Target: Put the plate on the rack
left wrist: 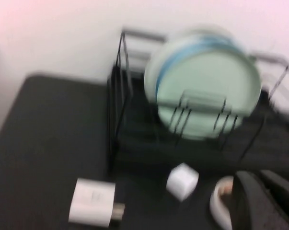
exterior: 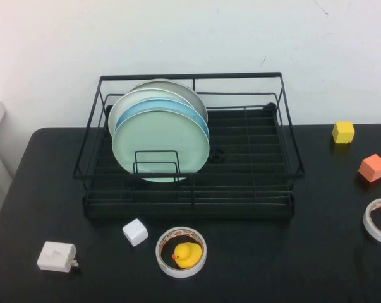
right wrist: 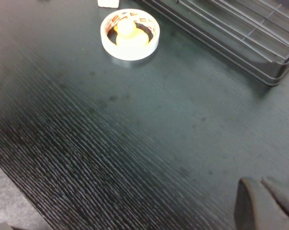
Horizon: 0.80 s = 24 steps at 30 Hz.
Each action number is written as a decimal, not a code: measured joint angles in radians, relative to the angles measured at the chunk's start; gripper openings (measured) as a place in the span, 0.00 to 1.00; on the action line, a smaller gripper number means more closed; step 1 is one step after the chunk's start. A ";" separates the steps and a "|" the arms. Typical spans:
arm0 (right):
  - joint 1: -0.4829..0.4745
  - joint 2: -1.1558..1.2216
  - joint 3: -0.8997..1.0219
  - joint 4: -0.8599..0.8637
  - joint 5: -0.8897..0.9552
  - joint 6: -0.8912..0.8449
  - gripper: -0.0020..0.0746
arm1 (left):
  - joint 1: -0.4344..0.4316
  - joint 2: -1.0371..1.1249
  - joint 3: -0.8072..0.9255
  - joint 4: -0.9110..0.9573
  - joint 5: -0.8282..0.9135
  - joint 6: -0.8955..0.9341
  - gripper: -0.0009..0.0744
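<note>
The mint-green plate (exterior: 160, 142) stands upright in the black wire rack (exterior: 247, 136), at the front of a row of plates on the rack's left side. It also shows in the left wrist view (left wrist: 206, 86), inside the rack (left wrist: 118, 96). Neither arm shows in the high view. My left gripper (left wrist: 259, 175) is shut and empty, high over the table in front of the rack. My right gripper (right wrist: 258, 181) is shut and empty above bare table, with a corner of the rack (right wrist: 240, 33) ahead of it.
A light blue plate (exterior: 177, 104) and grey-white plates (exterior: 177, 88) stand behind the mint one. In front of the rack lie a white cube (exterior: 135, 231), a white charger (exterior: 56, 257) and a tape roll (exterior: 181, 273) around a yellow duck (exterior: 187, 254). A yellow cube (exterior: 343, 132), an orange block (exterior: 373, 167) and another tape roll (exterior: 378, 220) are at the right.
</note>
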 joint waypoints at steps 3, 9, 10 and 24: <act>0.000 0.000 0.000 0.000 0.000 0.000 0.03 | -0.028 -0.002 0.045 0.077 0.011 -0.033 0.01; 0.000 0.000 0.000 0.000 0.000 0.000 0.03 | -0.085 -0.002 0.144 0.254 -0.104 -0.245 0.01; 0.000 0.000 0.000 0.000 0.000 0.000 0.03 | -0.087 -0.002 0.146 0.277 -0.120 -0.277 0.01; 0.000 0.000 0.000 0.000 -0.002 0.000 0.03 | -0.091 -0.002 0.148 0.271 -0.104 -0.283 0.01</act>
